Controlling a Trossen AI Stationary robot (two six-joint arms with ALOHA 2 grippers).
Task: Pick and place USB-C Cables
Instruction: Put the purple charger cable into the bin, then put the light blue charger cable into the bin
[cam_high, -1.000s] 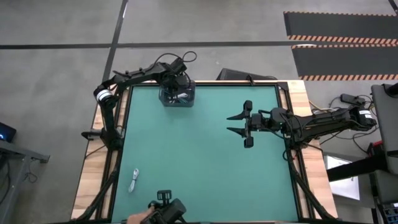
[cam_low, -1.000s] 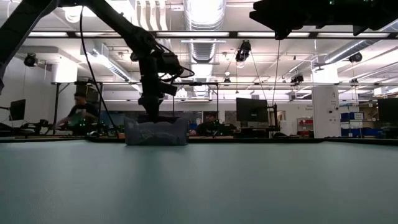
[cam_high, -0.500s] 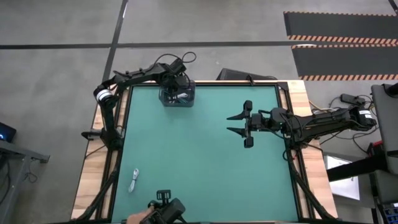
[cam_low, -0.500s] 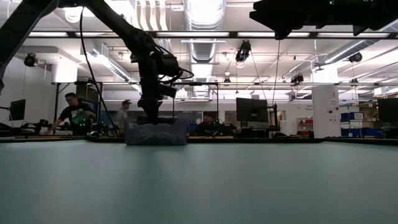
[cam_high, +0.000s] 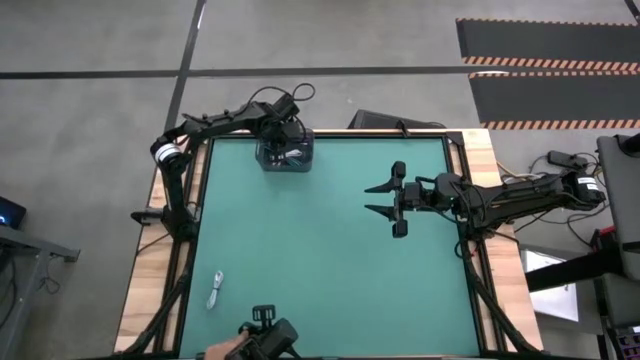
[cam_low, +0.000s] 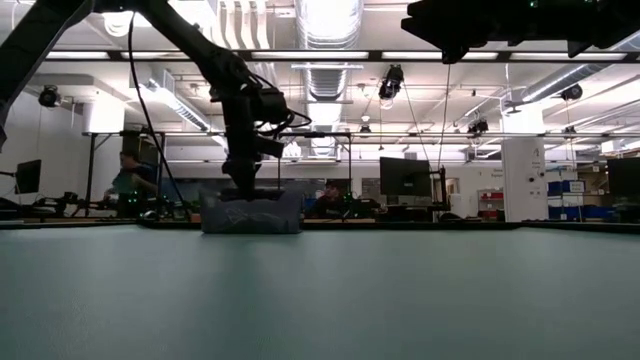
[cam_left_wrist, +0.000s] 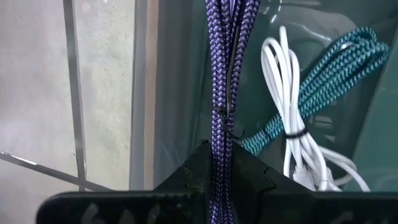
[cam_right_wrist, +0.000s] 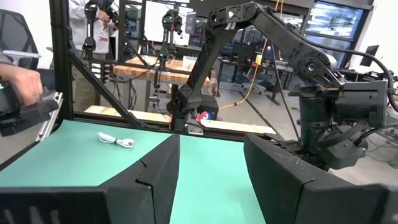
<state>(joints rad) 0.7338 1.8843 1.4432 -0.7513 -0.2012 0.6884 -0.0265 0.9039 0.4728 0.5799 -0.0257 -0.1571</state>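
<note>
My left gripper (cam_high: 284, 146) is at the far left of the table, reaching down into a clear bin (cam_high: 286, 155), and is shut on a purple braided cable bundle (cam_left_wrist: 224, 81). A white cable (cam_left_wrist: 287, 134) and a teal braided cable (cam_left_wrist: 329, 78) lie on the bin's floor. Another white cable (cam_high: 214, 290) lies on the green mat near the left front edge; it also shows in the right wrist view (cam_right_wrist: 116, 140). My right gripper (cam_high: 382, 200) hovers open and empty over the right half of the table. My left gripper pinches the purple cable bundle (cam_left_wrist: 222, 163) between its two fingers, which lie on either side of it. The fingers come from above, pointing down into the bin. The bundle runs straight on past the fingertips toward the bin's floor.
A dark device (cam_high: 268, 340) with a person's hand (cam_high: 222, 349) on it sits at the table's near edge. People move in the room beyond the far edge (cam_low: 125, 180). The mat's middle (cam_high: 320, 250) is bare.
</note>
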